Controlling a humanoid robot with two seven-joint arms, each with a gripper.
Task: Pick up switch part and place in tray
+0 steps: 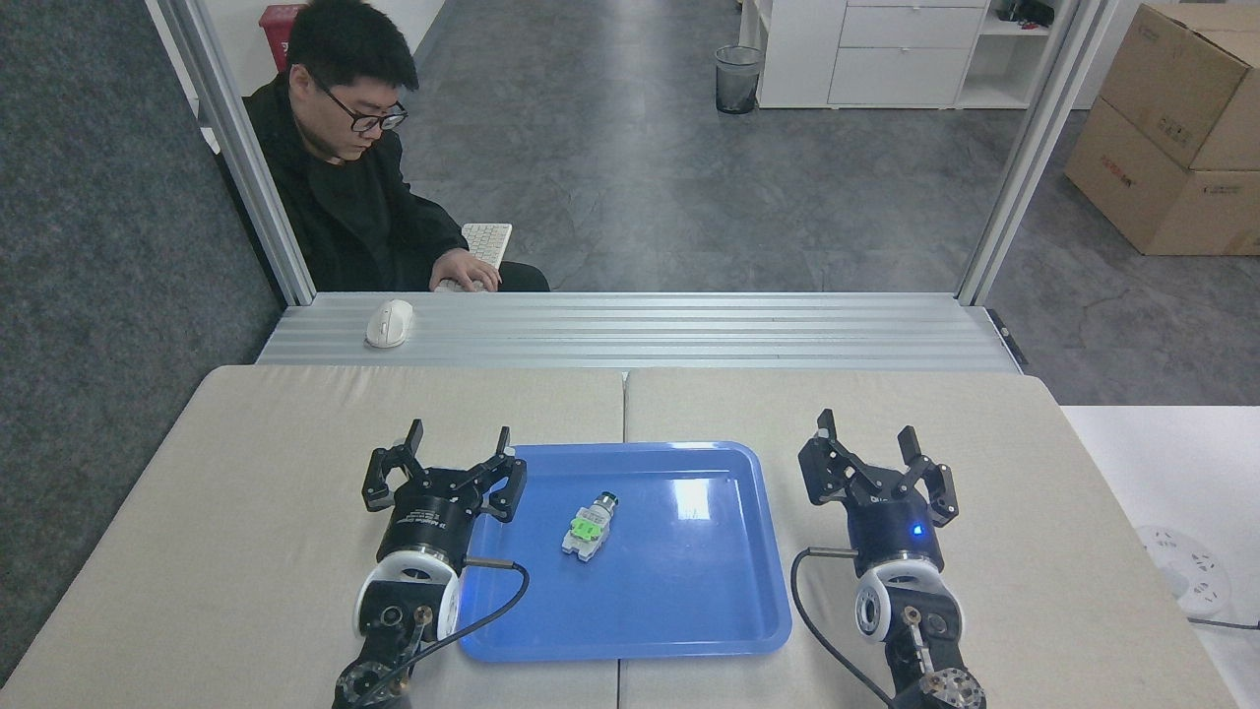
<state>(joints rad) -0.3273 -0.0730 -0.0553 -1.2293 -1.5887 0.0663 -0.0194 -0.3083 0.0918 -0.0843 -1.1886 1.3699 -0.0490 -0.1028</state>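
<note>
The switch part (589, 526), a small white block with a green middle and a silvery dark-tipped end, lies inside the blue tray (689, 591), left of its centre, tip pointing away from me. My left gripper (460, 434) stands open with nothing in it, just left of the tray's far left corner and clear of the part. My right gripper (866, 431) is open and holds nothing, over the beige table to the right of the tray.
A person in black sits beyond the aluminium rail at the far left, one hand on a keyboard (486, 241). A white mouse (389, 322) rests on the rail. A white round object (1186, 569) lies at the right edge.
</note>
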